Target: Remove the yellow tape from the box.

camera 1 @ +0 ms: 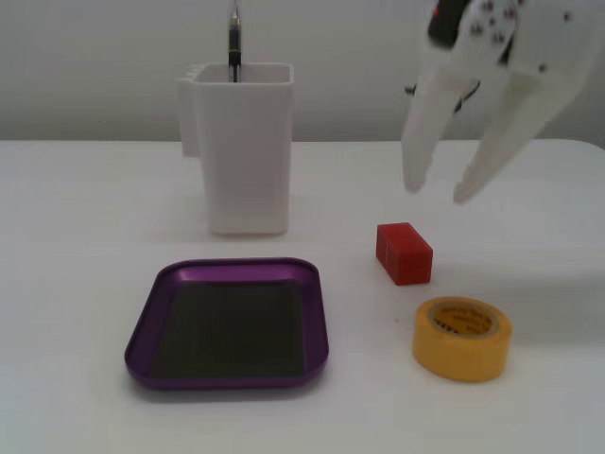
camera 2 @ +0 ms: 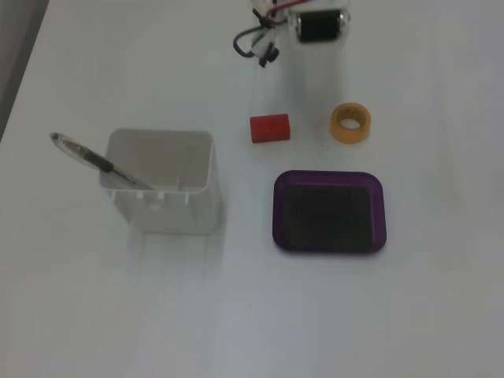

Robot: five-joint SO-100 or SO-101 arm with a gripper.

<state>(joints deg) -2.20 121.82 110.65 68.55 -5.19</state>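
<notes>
4 things sit on the white table (camera 1: 85, 284) under the splayed, empty tool (camera 1: 438, 195).

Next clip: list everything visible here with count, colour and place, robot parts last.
yellow tape: 1, yellow-orange, lying flat on the table, outside the tray, to its right in a fixed view.
red block: 1, red, on the table just behind the tape, apart from it.
purple tray: 1, purple rim, dark bottom, nothing in it.
white container: 1, white, tall, behind the tray.
pen: 1, dark and clear, leaning inside the container.
table: 1, white.
gripper: 1, white, fingers spread open, in the air above the block, holding nothing.
</notes>
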